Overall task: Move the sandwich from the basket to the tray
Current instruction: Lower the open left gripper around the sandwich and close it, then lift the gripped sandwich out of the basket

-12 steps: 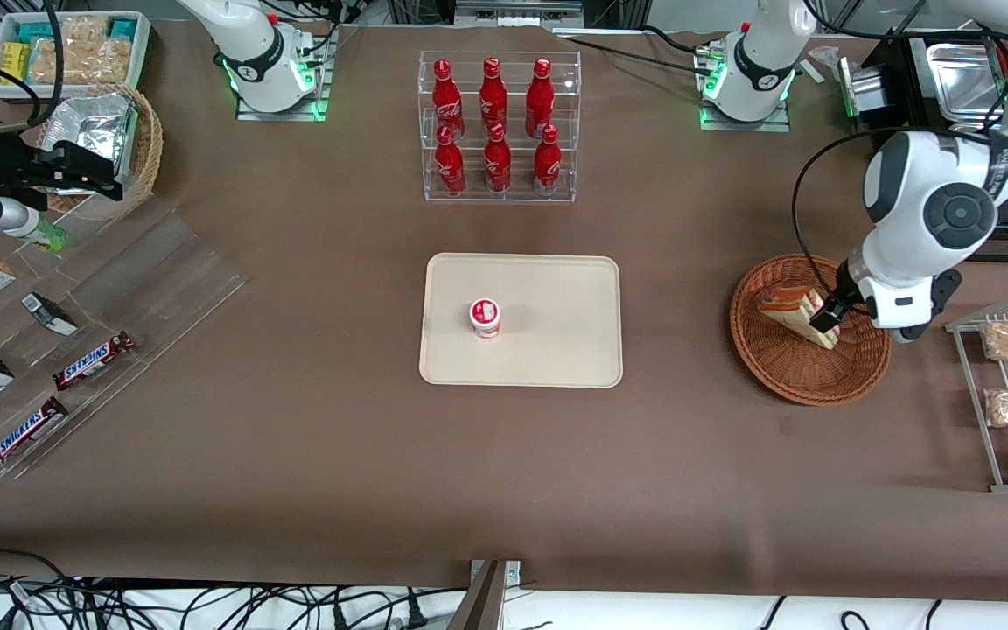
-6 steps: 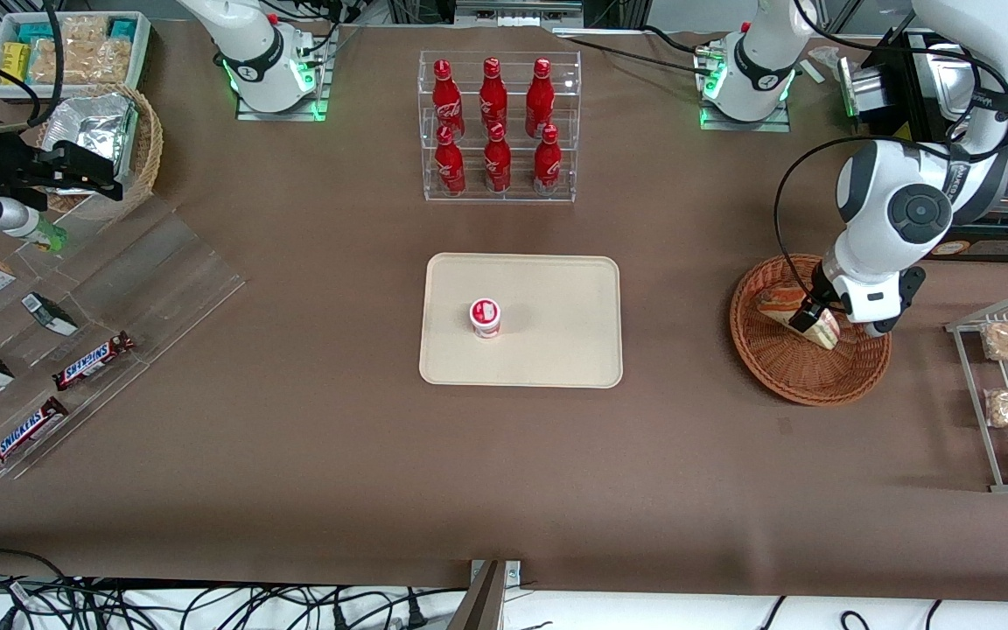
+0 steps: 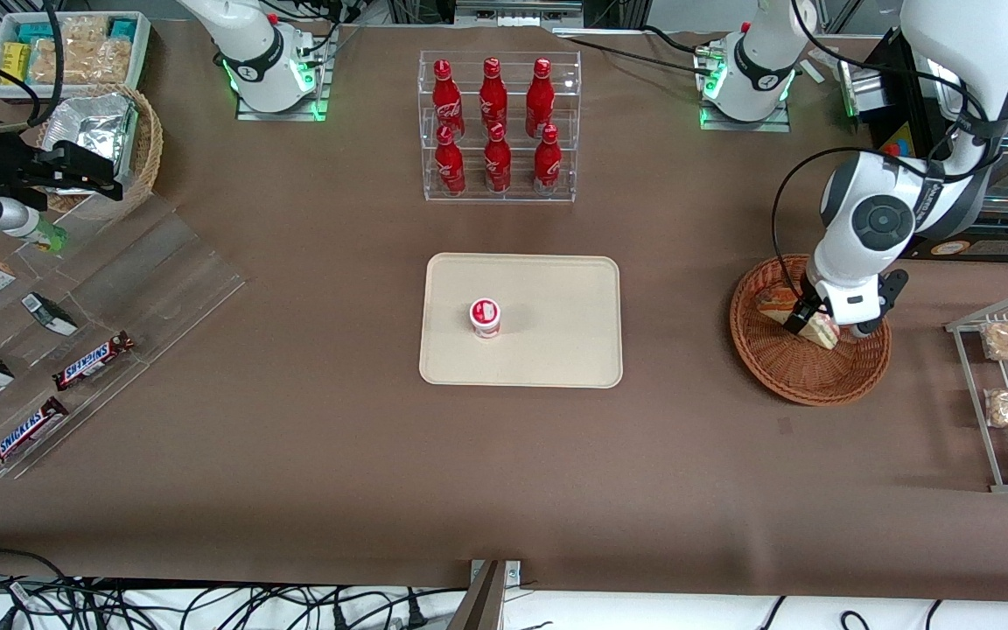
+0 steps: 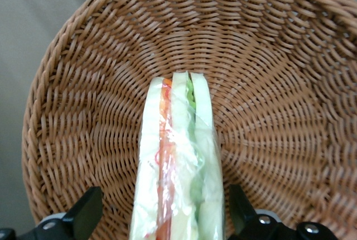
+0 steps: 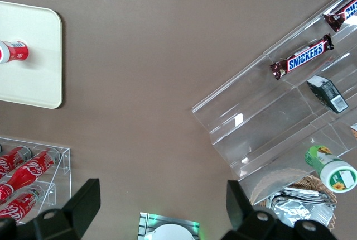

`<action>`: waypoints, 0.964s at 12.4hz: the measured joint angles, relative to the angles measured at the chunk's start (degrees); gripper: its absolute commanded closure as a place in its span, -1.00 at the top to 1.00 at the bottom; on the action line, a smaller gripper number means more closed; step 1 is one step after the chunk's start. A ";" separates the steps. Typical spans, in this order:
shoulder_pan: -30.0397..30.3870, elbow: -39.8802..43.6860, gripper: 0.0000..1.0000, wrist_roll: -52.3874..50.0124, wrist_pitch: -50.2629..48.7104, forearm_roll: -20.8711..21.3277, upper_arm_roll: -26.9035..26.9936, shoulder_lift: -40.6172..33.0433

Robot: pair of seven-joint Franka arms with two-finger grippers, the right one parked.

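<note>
- Sandwich (image 4: pixel 179 162) lying in basket (image 3: pixel 810 378), toward working arm's end.
- Gripper (image 3: pixel 810 322) down over sandwich, fingers (image 4: pixel 83 213) spread either side, not gripping.
- Tray (image 3: pixel 556 350) mid-table, well apart, carrying small red-and-white cup (image 3: pixel 485 318).
- Bottle rack (image 3: pixel 499 127) farther from camera than tray.

Brown-covered desk (image 3: pixel 311 455), evenly lit, faintly creased toward the front camera. Near the bottle rack (image 3: pixel 499 127) (clear acrylic, tiered), green-glowing base plates (image 3: pixel 280 96). At the desk's nearest edge, tangled black cables (image 3: pixel 163 604) over white flooring.
</note>
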 measured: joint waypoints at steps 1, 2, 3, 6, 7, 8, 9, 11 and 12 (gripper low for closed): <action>0.00 0.01 0.51 -0.52 0.07 0.52 -0.04 0.21; 0.00 0.02 -0.29 -0.82 0.10 0.61 -0.07 0.23; 0.00 0.04 -0.93 -0.91 0.13 0.62 -0.08 0.23; 0.00 0.28 -1.00 -2.15 0.50 0.62 -0.24 0.23; 0.00 0.42 -1.00 -2.39 0.50 0.62 -0.26 0.22; 0.00 0.62 -1.00 -2.41 0.50 0.62 -0.27 0.14; 0.00 1.13 -1.00 -2.41 0.16 0.62 -0.28 -0.05; 0.01 3.32 -1.00 -0.48 -3.51 0.12 -0.97 -0.99; -0.01 5.09 -1.00 2.82 -6.59 -2.00 -1.79 -1.79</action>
